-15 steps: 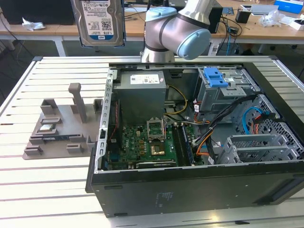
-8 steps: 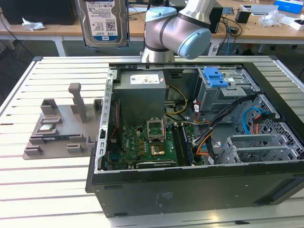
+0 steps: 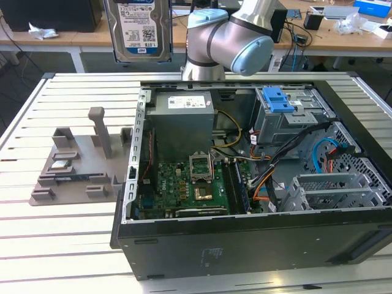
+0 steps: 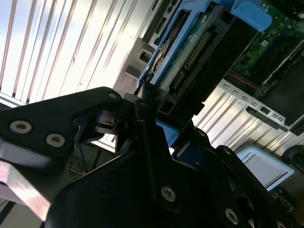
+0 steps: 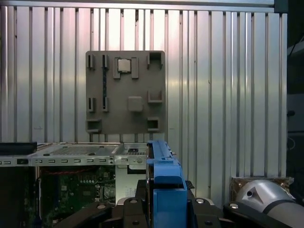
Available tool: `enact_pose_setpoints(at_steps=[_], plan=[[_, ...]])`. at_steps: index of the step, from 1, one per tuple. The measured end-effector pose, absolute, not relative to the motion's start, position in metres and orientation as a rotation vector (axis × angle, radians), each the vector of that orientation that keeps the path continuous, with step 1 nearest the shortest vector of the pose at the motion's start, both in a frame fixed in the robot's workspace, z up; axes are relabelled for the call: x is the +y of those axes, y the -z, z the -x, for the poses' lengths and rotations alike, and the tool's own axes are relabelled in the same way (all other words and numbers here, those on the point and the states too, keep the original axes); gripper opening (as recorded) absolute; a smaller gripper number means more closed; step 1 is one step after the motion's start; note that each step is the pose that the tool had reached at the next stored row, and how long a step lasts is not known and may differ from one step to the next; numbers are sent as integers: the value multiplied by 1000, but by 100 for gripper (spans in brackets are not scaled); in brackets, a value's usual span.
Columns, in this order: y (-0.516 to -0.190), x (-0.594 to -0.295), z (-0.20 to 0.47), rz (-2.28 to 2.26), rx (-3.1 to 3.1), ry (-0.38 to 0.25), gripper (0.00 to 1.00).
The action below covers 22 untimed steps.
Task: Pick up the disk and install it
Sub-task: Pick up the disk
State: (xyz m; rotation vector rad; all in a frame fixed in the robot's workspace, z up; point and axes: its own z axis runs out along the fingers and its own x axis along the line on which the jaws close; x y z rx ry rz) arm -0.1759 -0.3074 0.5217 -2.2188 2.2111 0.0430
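We see the black fingers (image 5: pixel 141 194) pinching the flat silver disk (image 3: pixel 138 30) by its blue plastic frame, upright and aloft over the slatted metal counter (image 3: pixel 61 233), near the open black computer case (image 3: pixel 245 245).

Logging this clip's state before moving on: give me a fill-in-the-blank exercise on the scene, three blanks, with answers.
1. The black gripper is shut on the flat silver hard drive with the white-and-blue label, clamping its ___ plastic carrier frame.
2. In the exterior view the drive hangs high, not yet ___ the open black computer case.
3. The small square silver chip rests on the ___ plastic fixture plate.
Missing words: blue; inside; grey.
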Motion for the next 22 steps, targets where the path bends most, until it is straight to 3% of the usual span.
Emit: enact_pose_setpoints(at_steps=[22], plan=[[-519, -359, 139, 2220, 2213, -47, 37]])
